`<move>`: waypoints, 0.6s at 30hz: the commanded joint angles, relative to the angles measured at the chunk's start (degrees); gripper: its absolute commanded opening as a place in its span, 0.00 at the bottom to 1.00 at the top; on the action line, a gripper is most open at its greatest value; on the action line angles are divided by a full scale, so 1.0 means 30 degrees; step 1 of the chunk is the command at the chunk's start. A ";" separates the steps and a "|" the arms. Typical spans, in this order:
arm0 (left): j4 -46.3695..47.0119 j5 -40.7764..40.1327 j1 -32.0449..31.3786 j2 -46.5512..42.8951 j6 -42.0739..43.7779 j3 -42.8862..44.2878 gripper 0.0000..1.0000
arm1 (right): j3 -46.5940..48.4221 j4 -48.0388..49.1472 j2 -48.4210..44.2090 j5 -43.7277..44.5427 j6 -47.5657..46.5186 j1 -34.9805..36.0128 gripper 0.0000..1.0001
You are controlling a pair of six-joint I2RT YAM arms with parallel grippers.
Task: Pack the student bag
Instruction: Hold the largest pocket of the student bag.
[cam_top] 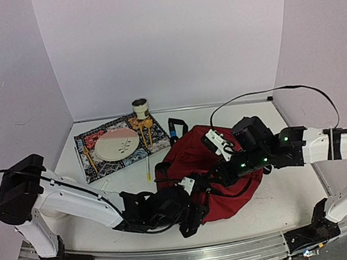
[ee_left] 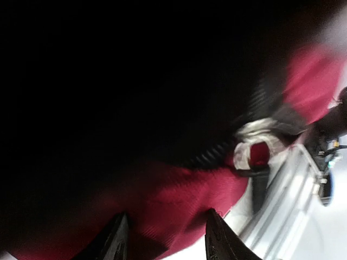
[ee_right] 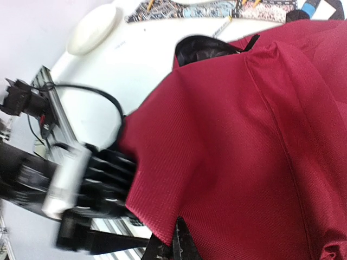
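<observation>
Top external: student bag [cam_top: 196, 152] sits by the desk's [cam_top: 280, 202] 6 o'clock edge; I see room at 1 o'clock. Left jaws open astride its fabric, right jaws closed.

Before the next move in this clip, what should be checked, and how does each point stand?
1. Is the right gripper shut: ok. Its tips are closed at a fabric edge of the student bag.
2. Is fabric really pinched in it: cannot tell.
3. Is the left gripper free of the bag: cannot tell. Its jaws stand apart with red fabric showing between them, and the view is blurred.
4. Is the opening wide enough for loading: not ok. Only a narrow dark gap shows.
5. Are the items packed: not ok. The plate, cup and thin yellow stick are outside the bag.
</observation>
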 commanded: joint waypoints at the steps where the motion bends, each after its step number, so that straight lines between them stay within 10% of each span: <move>1: 0.0138 -0.3143 -0.0011 0.1014 0.0285 -0.0286 0.44 | 0.0238 0.2718 -0.1497 -0.1315 0.0456 -0.0123 0.00; 9: -0.0049 -0.6480 0.0485 0.0041 0.1791 -0.0994 0.22 | 0.0200 0.2766 -0.1882 -0.1040 0.0383 -0.0537 0.00; 18: 0.0615 -0.4977 0.0516 -0.3095 0.3873 -0.2054 0.39 | 0.0367 0.2714 0.0833 -0.1425 0.0424 -0.0551 0.07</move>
